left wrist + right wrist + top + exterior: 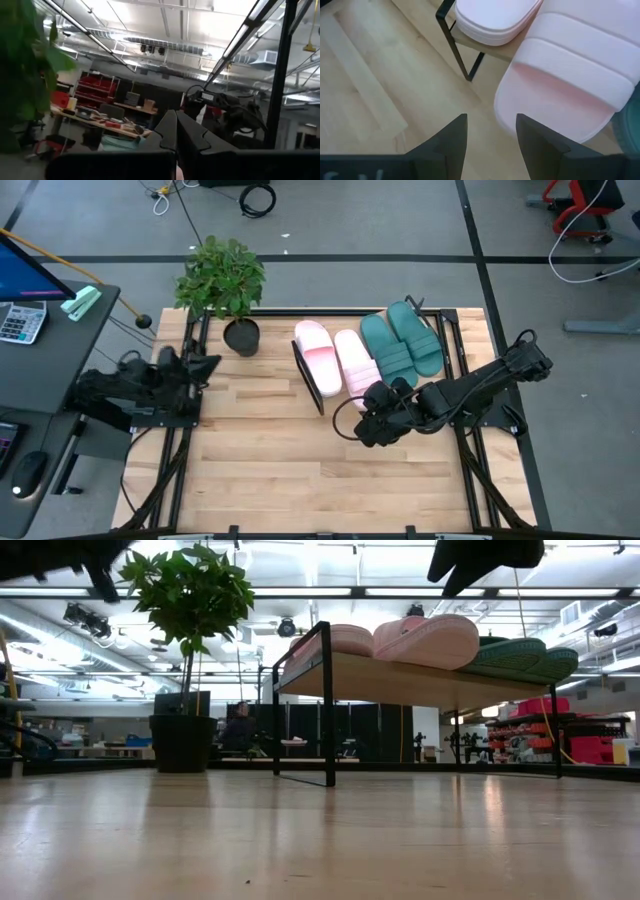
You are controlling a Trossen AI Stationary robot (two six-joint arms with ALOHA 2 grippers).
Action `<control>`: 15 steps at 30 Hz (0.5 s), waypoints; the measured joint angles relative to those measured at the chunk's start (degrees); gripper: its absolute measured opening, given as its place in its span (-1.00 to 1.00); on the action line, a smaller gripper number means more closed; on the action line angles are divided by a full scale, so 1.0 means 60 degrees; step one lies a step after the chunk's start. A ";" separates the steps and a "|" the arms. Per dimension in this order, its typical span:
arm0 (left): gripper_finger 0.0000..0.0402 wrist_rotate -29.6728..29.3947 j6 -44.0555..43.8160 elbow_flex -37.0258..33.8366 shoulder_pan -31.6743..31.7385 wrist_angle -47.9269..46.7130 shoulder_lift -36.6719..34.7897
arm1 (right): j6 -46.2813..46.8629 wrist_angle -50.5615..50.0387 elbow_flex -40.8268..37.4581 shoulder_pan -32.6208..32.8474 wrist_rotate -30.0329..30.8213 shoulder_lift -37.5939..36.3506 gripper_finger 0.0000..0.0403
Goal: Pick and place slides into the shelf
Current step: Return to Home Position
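- Noted all four slides on top of the shelf, lying side by side in a row: pink slides toward the left arm's side, teal slides toward the right arm's side.
- Seen in the low view: pink soles overhanging the plank's near edge, teal pair farther along the plank.
- Shelf standing at the far middle of the counter, with a potted plant just beside its left end.
- Right hand: released, fingers spread with nothing between them. Raised above the counter just off the shelf's near edge, beside the end of the nearer pink slide, not touching it.
- Left hand: clenched on nothing, fingers pressed together. Moving in the air at the counter's left edge, near the plant pot, well apart from the shelf.
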 joint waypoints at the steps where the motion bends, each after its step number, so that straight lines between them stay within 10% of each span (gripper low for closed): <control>1: -0.97 0.0039 -0.0034 -0.0342 0.0000 0.0465 0.0012 | 0.0012 -0.0002 0.0000 -0.0010 -0.0001 0.0000 -0.13; 6: -0.98 0.0121 -0.0013 -0.1541 0.0004 0.2702 0.0007 | 0.0153 -0.0003 0.0000 -0.0011 -0.0001 0.0000 -0.13; 15: -0.96 0.0891 -0.0201 -0.1577 0.0109 0.1948 0.0018 | 0.0088 -0.0637 0.0000 -0.0049 -0.0446 0.0000 -0.22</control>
